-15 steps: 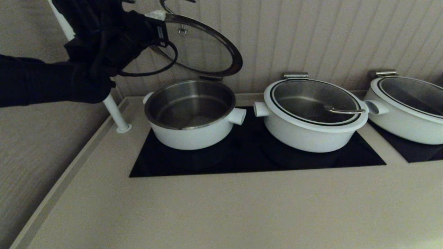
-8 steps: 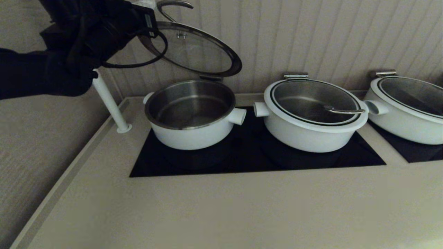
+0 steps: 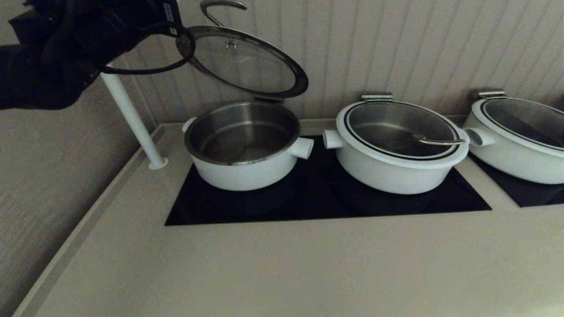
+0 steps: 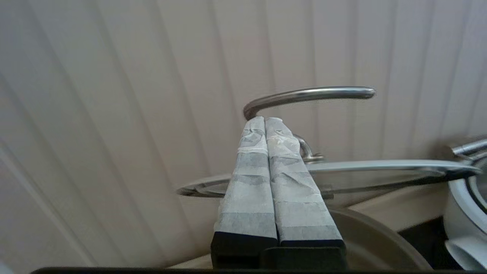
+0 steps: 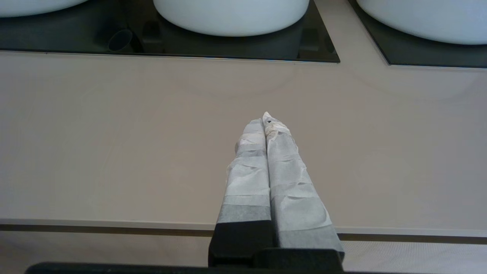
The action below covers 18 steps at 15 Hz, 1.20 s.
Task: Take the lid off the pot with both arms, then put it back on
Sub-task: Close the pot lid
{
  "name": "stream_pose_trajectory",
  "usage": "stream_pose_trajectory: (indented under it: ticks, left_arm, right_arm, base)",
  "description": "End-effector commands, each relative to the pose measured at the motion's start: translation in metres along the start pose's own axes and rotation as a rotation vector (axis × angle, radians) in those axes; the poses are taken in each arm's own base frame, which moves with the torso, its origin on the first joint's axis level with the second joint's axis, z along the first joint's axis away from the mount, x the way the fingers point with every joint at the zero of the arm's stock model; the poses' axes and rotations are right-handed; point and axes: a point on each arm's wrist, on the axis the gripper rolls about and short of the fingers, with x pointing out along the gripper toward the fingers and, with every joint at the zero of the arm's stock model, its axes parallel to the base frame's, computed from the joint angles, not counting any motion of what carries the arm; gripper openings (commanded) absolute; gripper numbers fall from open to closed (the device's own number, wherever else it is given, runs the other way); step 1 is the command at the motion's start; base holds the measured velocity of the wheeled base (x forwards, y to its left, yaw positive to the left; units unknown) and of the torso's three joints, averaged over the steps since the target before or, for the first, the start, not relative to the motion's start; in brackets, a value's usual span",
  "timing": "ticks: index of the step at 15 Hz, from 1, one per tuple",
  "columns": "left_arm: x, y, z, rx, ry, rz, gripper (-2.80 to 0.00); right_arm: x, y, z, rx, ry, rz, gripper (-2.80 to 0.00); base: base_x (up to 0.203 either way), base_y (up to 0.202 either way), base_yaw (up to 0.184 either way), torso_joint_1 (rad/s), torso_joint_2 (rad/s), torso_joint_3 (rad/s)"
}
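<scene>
Since a second ago my left arm has drawn away toward the upper left corner of the head view, and the lid [image 3: 246, 61] no longer has my gripper on it; it stands propped open on its hinge, tilted against the ribbed wall in the upper middle of the frame, its steel loop handle [image 3: 220, 9] at the very top. My left gripper [image 4: 265, 121] shows its two taped fingers pressed together with nothing between them, the tips just at the bend of the loop handle in the wrist view, whether touching it I cannot tell. My right gripper [image 5: 266, 118] hangs low over the bare beige counter [image 3: 286, 264] near its front edge, fingers likewise pressed together and holding nothing.

By my reckoning the lifting half is done: the pot [image 3: 244, 147] sits left of centre on the black cooktop [image 3: 317, 202], its steel inside bare and empty, short stub pointing toward frame right. What is left is the return, bringing the lid down again onto the rim. Only my left arm appears to have been near it; the right looks parked.

Counting: three white pots in all, the open one, a covered pot [image 3: 398, 147] at centre right, and another covered pot [image 3: 520, 136] cut by the right edge. Three lids, one raised and two seated. Two dark cooktop panels, and one white post [image 3: 132, 119] at the counter's left rear corner.
</scene>
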Motion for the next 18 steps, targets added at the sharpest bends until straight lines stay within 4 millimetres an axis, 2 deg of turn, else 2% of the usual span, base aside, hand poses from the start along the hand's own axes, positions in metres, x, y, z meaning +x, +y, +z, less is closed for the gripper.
stream_pose_trajectory:
  ticks: [1, 7, 13, 18]
  left_arm:
    - [-0.005, 0.002, 0.009, 0.003, -0.015, 0.004, -2.80]
    - [-0.001, 0.007, -0.002, 0.009, 0.032, 0.010, -2.80]
    - [0.015, 0.011, 0.009, 0.007, 0.053, -0.039, -2.80]
    - [0.022, 0.010, 0.003, 0.003, 0.105, -0.070, -2.80]
  right_arm:
    - [0.000, 0.000, 0.000, -0.001, -0.001, 0.001, -2.80]
    - [0.000, 0.000, 0.000, -0.001, -0.001, 0.000, -2.80]
    - [0.000, 0.000, 0.000, -0.001, -0.001, 0.000, -2.80]
    - [0.000, 0.000, 0.000, -0.001, -0.001, 0.000, -2.80]
  base:
    - [0.000, 0.000, 0.000, 0.000, 0.00, 0.000]
    - [0.000, 0.000, 0.000, 0.000, 0.00, 0.000]
    - [0.000, 0.000, 0.000, 0.000, 0.00, 0.000]
    - [0.000, 0.000, 0.000, 0.000, 0.00, 0.000]
